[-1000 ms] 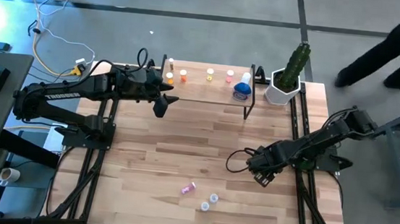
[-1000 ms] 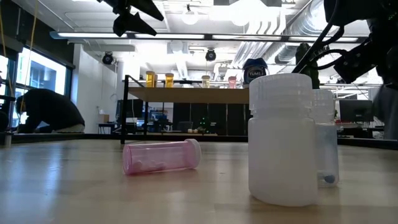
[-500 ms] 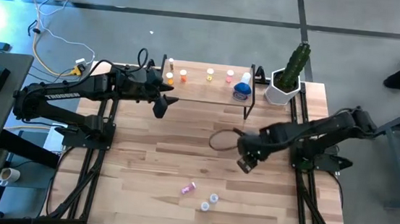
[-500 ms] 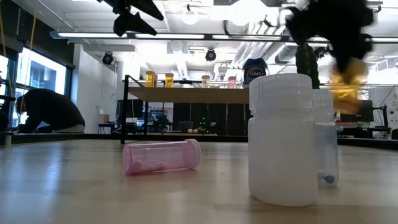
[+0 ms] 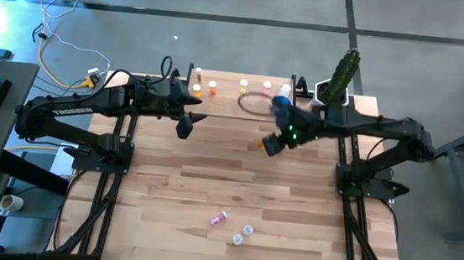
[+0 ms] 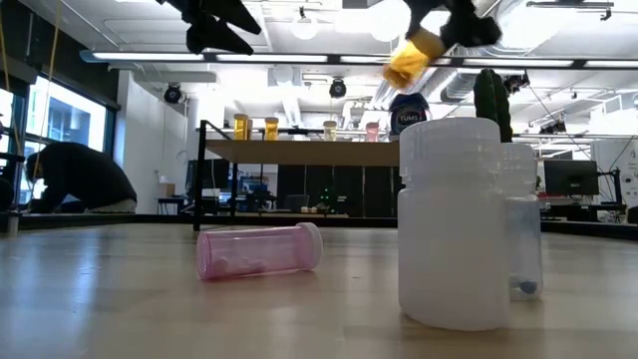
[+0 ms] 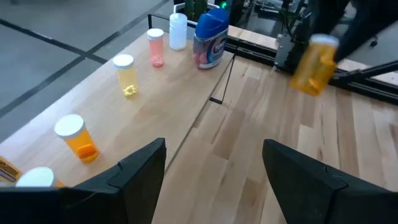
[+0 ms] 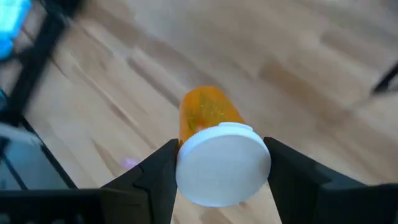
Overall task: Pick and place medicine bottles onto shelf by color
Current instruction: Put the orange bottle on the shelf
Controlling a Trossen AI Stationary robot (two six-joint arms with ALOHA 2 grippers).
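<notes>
The right gripper (image 5: 270, 145) is hanging in the air just in front of the shelf (image 5: 242, 106), near its end where the blue jar (image 5: 280, 106) is standing, and its fingers (image 8: 155, 180) are pressing on both sides of an orange bottle (image 8: 214, 149) with a white cap, holding it clear of the table (image 5: 210, 187). The left gripper (image 5: 185, 126) is waiting in front of the shelf's other end, its fingers (image 7: 140, 171) standing wide apart with nothing between them. On the shelf a row of small bottles is standing upright: orange ones (image 7: 76, 137), a yellowish one (image 7: 126, 74), a pink one (image 7: 155, 47) and a white one (image 7: 178, 30) beside the blue jar. Well in front of the shelf, a pink bottle (image 6: 259, 249) is lying on its side on the table, with two white bottles (image 5: 242, 234) standing close by.
</notes>
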